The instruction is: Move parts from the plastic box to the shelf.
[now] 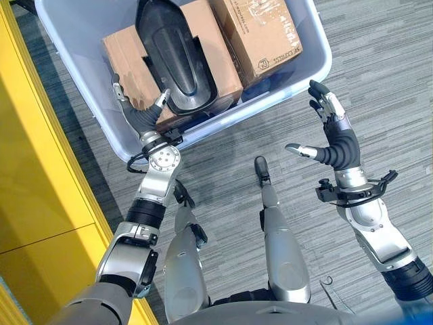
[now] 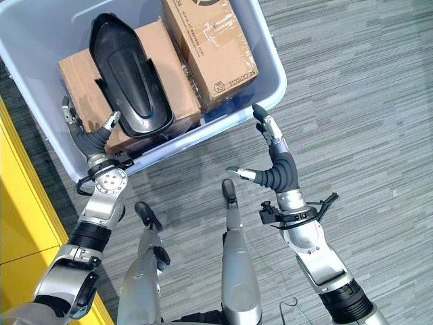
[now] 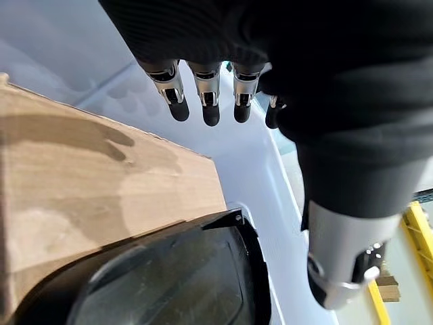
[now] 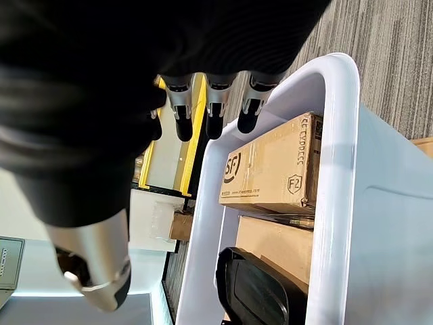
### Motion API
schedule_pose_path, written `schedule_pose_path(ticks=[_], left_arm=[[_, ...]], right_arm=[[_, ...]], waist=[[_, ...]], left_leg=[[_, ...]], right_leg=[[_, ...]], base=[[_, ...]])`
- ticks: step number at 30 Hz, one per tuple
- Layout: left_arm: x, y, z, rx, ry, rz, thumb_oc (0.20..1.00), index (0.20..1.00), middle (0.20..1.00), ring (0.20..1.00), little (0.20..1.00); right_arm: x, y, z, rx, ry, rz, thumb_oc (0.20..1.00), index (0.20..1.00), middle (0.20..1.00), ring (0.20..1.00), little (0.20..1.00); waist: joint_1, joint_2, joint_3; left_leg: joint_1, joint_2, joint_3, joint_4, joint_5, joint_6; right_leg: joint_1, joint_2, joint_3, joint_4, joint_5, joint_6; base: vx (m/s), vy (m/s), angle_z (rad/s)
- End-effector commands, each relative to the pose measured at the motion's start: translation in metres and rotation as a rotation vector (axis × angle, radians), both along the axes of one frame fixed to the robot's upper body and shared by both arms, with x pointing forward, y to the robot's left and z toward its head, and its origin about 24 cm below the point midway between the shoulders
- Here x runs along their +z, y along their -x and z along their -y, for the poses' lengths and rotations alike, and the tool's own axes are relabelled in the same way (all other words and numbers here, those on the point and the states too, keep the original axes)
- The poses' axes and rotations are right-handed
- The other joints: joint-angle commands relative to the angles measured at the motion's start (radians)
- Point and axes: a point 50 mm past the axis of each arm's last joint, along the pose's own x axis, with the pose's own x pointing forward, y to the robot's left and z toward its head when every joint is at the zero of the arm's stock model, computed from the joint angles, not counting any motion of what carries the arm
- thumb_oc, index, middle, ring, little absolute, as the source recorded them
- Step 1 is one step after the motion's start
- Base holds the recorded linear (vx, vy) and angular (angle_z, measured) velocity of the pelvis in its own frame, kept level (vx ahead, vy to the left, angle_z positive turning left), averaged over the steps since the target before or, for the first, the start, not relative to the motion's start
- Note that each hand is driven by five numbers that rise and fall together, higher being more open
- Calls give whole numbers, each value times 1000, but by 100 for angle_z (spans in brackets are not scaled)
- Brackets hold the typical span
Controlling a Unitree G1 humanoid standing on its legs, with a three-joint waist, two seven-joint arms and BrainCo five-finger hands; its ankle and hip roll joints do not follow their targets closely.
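Fingers (image 3: 206,101) of the left hand (image 1: 139,112) straight and spread, dark tips hanging just over the brown cardboard box (image 1: 132,57) at the near left corner of the plastic box (image 1: 314,30), grasping nothing. Thumb out toward the black moulded part (image 1: 172,57), close beside its near end; contact not clear. Black moulded part lying lengthwise on top of that brown cardboard box, hollow side up, tilted a little toward the near rim.

Fingers (image 4: 211,108) of the right hand (image 2: 274,166) likewise released, straight and fanned, thumb apart, held over the grey carpeted floor (image 1: 379,74) just outside the near right corner of the plastic box, touching nothing. Second cardboard box (image 2: 210,47) set beside the first, along the right wall, near that corner.

Judged progress: barely begun at best. Both cardboard boxes and the black moulded part all inside the plastic box; nothing lifted, nothing carried. Yellow edge (image 1: 40,169) running along the left of the scene, possibly part of the shelf, though not certain. Left to do, by this reading: close on a part, most likely the black one between the two hands, raise it clear of the rim, carry it to the shelf, then return for the rest.
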Motion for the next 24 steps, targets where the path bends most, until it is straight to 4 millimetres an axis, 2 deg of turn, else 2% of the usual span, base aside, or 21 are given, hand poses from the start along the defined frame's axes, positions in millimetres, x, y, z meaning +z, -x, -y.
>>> schedule_pose_path(ticks=[1,6,24], left_arm=[[24,-3,-28,131,-61,52,1000,1000,1000,1000,1000],[27,-9,-34,178,-175,-7,1000,1000,1000,1000,1000],[51,-28,-31,175,-240,-34,1000,1000,1000,1000,1000]], right_arm=[[21,-1,6,-8,-29,99,1000,1000,1000,1000,1000],[23,0,6,4,-12,100,1000,1000,1000,1000,1000],[23,5,6,43,21,94,1000,1000,1000,1000,1000]], waist=[[11,-29,9],[4,-18,12],[-21,6,16]], left_leg=[[29,38,-92,18,-14,-43],[24,34,-88,16,-15,-43],[12,28,-79,14,-18,-43]], right_leg=[[16,-12,-39,75,-25,4],[2,-9,-32,81,-26,4],[-34,2,-12,95,-29,2]], base=[[0,0,0],[1,-1,-1],[3,-7,-4]])
